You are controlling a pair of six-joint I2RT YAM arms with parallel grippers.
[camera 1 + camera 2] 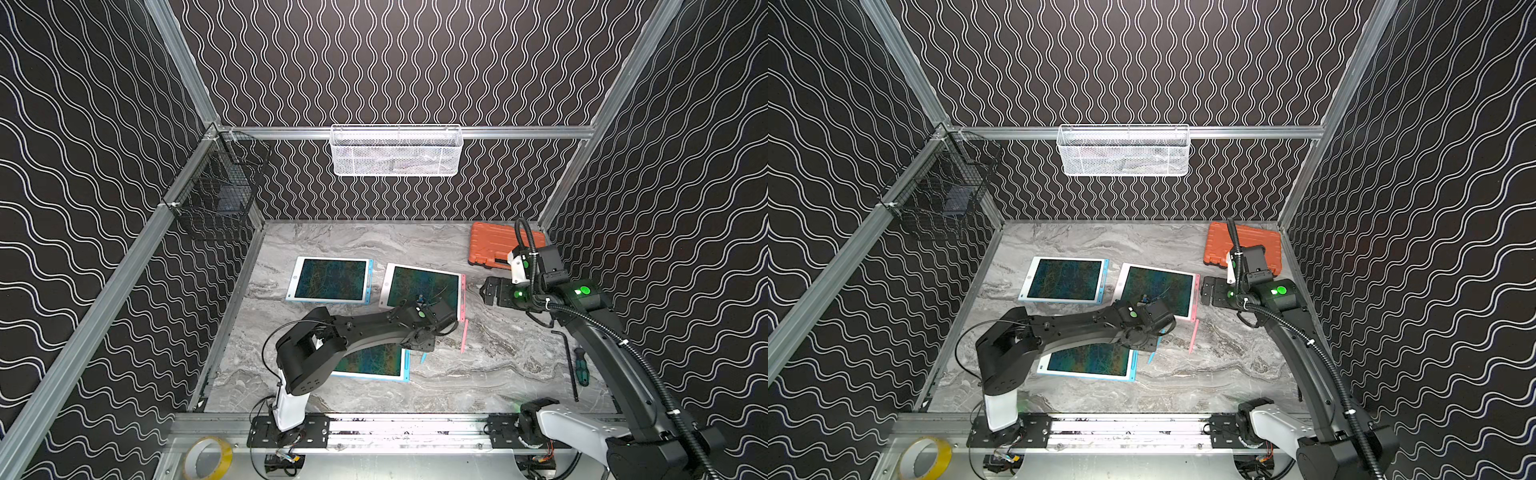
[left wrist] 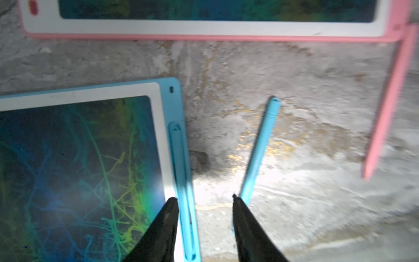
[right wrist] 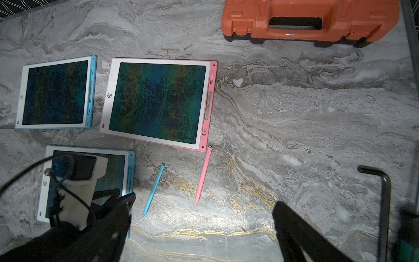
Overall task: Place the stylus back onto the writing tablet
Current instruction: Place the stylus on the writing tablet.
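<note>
- A grey marbled surface (image 1: 478, 374) sits inside a booth of black walls with white wavy lines. One white mesh basket (image 1: 395, 153) hangs at 12 o'clock and one black wire basket (image 1: 216, 199) at 10 o'clock.
- The left fingers (image 2: 163, 226) are parted to a moderate gap and hold nothing; bare surface shows between them.
- One tip sits over the slotted edge of the near blue writing tablet (image 2: 79, 170). The other tip sits right at the loose blue stylus (image 2: 260, 147), over its lower part.
- The loose blue stylus lies flat on the surface, not on any tablet. It is just off that tablet's edge at its 3 o'clock, and its free end slants away from the fingers.
- There are three styluses: two loose, and a blue one in the near blue tablet's slot. The pink stylus (image 3: 203, 179) lies further out at 3 o'clock of the loose blue one, with one end by the corner of the pink writing tablet (image 3: 158, 102).
- There are three tablets: the near blue one, the pink one at 12 o'clock of the left fingers, and a far blue writing tablet (image 3: 55, 91) at 11 o'clock.
- The right fingers (image 3: 301, 231) are spread wide and empty. They are at 3 o'clock of the pink tablet, well apart from all three styluses.
- There is one orange tool case (image 3: 310, 20) at 1 o'clock. One hex key (image 3: 385, 204) and one screwdriver (image 1: 582, 365) lie at 4 o'clock.
</note>
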